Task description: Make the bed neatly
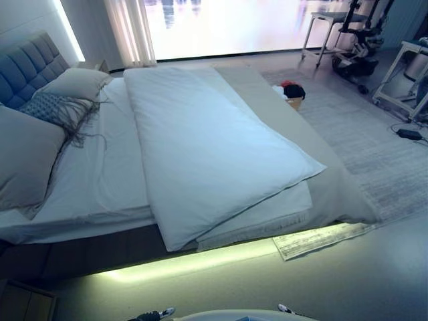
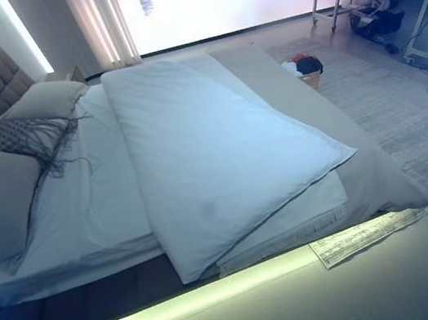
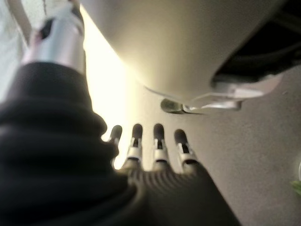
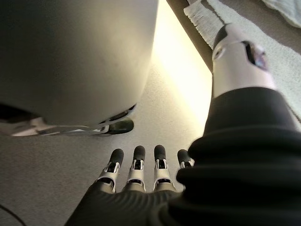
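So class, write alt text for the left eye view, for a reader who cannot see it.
A white duvet lies folded and askew across a low bed, leaving the sheet bare beside grey pillows and a padded headboard. Neither robot hand appears.

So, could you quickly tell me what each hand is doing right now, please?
Left hand: open, fingers straight, holding nothing, hanging above the floor.
Right hand: open, fingers straight, holding nothing, also above the floor.

No legible text, labels, numbers or signs anywhere: none on the bed (image 1: 100, 180), the duvet (image 1: 200, 147) or the rug (image 1: 374, 147).
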You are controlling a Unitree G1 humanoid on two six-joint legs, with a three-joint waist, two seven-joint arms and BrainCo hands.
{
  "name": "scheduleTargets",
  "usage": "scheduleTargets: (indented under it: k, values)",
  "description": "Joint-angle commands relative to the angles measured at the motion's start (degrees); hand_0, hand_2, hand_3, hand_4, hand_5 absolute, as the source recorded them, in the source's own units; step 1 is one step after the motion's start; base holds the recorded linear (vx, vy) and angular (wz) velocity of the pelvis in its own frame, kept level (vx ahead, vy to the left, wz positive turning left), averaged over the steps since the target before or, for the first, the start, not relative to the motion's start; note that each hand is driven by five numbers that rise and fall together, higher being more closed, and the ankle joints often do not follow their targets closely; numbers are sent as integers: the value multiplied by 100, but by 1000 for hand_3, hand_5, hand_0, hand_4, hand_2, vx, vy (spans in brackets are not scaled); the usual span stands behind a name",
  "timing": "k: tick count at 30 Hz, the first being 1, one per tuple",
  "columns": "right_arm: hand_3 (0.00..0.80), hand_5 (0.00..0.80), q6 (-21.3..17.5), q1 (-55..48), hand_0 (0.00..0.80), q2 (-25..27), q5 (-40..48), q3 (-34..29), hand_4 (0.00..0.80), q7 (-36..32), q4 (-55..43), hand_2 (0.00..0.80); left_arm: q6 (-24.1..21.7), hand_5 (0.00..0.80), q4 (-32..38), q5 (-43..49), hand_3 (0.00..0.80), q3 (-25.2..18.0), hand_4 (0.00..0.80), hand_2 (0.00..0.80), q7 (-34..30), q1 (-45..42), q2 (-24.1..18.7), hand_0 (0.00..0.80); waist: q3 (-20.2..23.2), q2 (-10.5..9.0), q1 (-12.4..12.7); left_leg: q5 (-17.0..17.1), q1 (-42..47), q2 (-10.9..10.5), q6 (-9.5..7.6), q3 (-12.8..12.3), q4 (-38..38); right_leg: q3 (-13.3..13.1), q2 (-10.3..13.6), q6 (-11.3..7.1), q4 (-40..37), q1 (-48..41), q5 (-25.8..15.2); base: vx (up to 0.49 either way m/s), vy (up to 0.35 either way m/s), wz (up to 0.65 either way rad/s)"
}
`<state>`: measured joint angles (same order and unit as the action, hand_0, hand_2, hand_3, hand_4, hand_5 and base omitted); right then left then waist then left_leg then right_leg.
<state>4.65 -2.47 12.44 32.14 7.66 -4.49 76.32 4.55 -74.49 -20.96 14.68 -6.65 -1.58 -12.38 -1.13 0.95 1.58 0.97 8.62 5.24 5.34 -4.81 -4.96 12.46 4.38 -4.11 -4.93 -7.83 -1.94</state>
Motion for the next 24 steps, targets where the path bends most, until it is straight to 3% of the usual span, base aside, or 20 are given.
scheduleTargets:
  k: [1,7,24]
  values:
    - [0,0,-5,544,0,-76,-159,193,0,-25,409,0,76,0,-433,166,0,66,0,0,-158,377,140,0,-7,-184,-119,-365,-39,-540,-482,-291,-4,-239,-133,-43,-7,36,29,0,0,0]
    - [0,0,-271,484,0,-120,-209,250,0,110,225,0,135,0,-392,125,0,117,0,0,-171,369,128,0,19,-192,-167,-353,-38,-527,-484,-318,-4,-292,-148,-29,-7,37,30,47,-23,-9]
    - [0,0,-106,663,0,-142,-231,529,0,50,21,0,188,0,-316,-5,0,262,0,0,-152,521,188,0,-158,-174,-157,-293,-126,-500,-479,-290,-4,-292,-188,2,-7,118,17,-17,-12,0]
